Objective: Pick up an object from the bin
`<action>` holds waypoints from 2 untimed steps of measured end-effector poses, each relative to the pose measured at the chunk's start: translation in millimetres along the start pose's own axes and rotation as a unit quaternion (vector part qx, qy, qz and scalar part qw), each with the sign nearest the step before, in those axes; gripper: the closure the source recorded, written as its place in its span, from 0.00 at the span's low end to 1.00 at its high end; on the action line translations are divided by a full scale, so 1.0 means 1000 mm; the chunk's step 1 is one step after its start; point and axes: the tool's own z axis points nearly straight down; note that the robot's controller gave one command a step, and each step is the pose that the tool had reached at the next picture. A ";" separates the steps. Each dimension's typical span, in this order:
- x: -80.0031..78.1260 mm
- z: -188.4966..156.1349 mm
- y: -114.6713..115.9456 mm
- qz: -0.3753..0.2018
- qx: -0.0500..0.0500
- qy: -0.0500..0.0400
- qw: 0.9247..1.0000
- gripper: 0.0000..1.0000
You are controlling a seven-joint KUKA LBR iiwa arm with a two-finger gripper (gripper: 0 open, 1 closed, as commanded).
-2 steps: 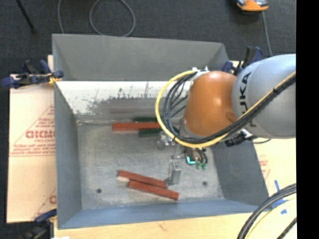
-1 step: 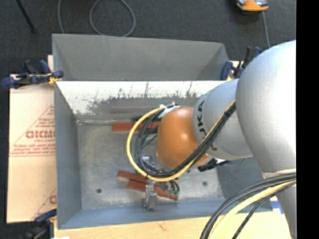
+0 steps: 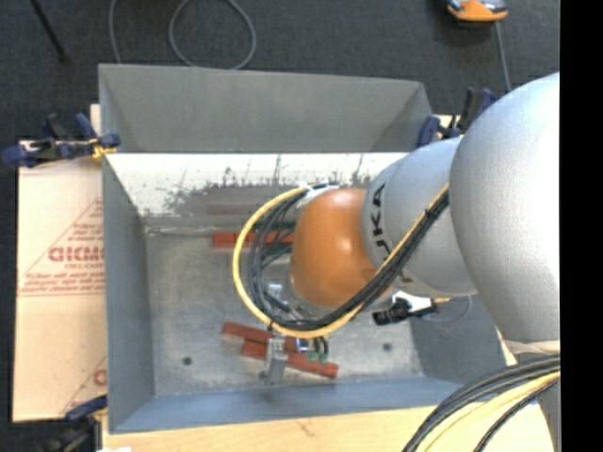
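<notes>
While the big grey arm (image 3: 471, 215) reaches in from 3 o'clock, its gripper (image 3: 274, 360) hangs low over the floor of the grey bin (image 3: 124, 281), near 6 o'clock. An orange cover (image 3: 325, 243) sits on the wrist, and a yellow cable (image 3: 241, 252) loops round it. The gripper is right at a small bunch of red flat pieces (image 3: 247, 339) on the bin floor. One end of the bunch sticks out toward 9 o'clock of the gripper, and the other end sticks out toward 4 o'clock. A little green thing (image 3: 317, 350) lies just beside them, at 3 o'clock of the gripper. I cannot tell if the gripper is open or shut. I also cannot tell if it touches the red pieces or only hangs above them. One more red strip (image 3: 226, 240) lies well apart, by the back wall at 11 o'clock of the bin, partly hidden behind the cable and the cover.
</notes>
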 end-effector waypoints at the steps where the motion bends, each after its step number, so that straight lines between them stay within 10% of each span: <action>1: -0.017 0.000 -0.020 0.063 0.000 -0.002 0.998 0.00; 2: -0.009 0.031 -0.006 0.124 0.001 0.003 0.992 0.00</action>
